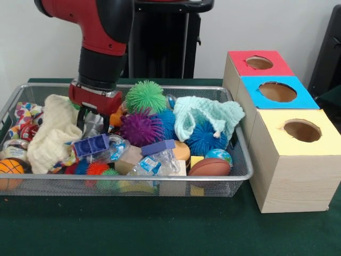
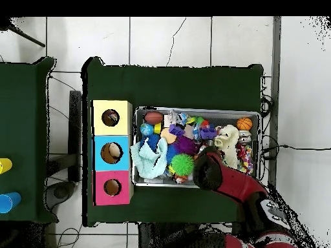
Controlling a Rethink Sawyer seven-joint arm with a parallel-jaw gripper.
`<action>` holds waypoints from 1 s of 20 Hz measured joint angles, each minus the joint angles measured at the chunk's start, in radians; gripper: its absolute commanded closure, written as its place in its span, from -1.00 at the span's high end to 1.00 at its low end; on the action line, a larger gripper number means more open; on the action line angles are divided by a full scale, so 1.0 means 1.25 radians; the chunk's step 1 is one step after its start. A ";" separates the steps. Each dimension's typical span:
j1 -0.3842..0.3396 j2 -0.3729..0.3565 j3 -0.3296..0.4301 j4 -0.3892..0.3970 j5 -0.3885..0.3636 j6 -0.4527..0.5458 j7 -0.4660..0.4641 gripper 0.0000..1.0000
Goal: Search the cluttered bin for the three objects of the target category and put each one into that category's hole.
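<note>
The silver wire-mesh bin (image 1: 133, 178) is full of toys. A polka-dot cloth (image 1: 24, 114) lies at its far left end, partly under the cream waffle cloth (image 1: 52, 134). It also shows at the bin's right end in the overhead view (image 2: 244, 156). I see another polka-dot piece at the cream cloth's lower right edge. My gripper (image 1: 94, 122) is down in the clutter right of the cream cloth, open, fingers either side of a clear plastic item. The yellow-topped box's hole (image 1: 302, 130) is at the right, nearest the camera. In the overhead view the arm (image 2: 216, 173) hides the gripper.
Green (image 1: 145, 96) and purple (image 1: 140, 128) spiky balls, a mint knitted cloth (image 1: 209, 115), a small football (image 1: 209, 167) and a basketball (image 1: 10, 167) fill the bin. The blue-topped (image 1: 277, 92) and red-topped (image 1: 259, 63) boxes stand behind the yellow one.
</note>
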 measured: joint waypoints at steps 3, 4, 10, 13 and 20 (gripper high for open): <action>-0.019 -0.020 0.027 -0.016 0.000 0.107 0.000 1.00; -0.023 -0.023 0.031 -0.018 0.000 0.124 0.000 1.00; -0.034 -0.029 0.047 -0.026 -0.011 0.157 0.000 -1.00; -0.034 -0.030 0.048 -0.029 -0.037 0.157 0.000 -1.00; -0.017 -0.040 0.045 -0.032 -0.097 0.138 0.000 -1.00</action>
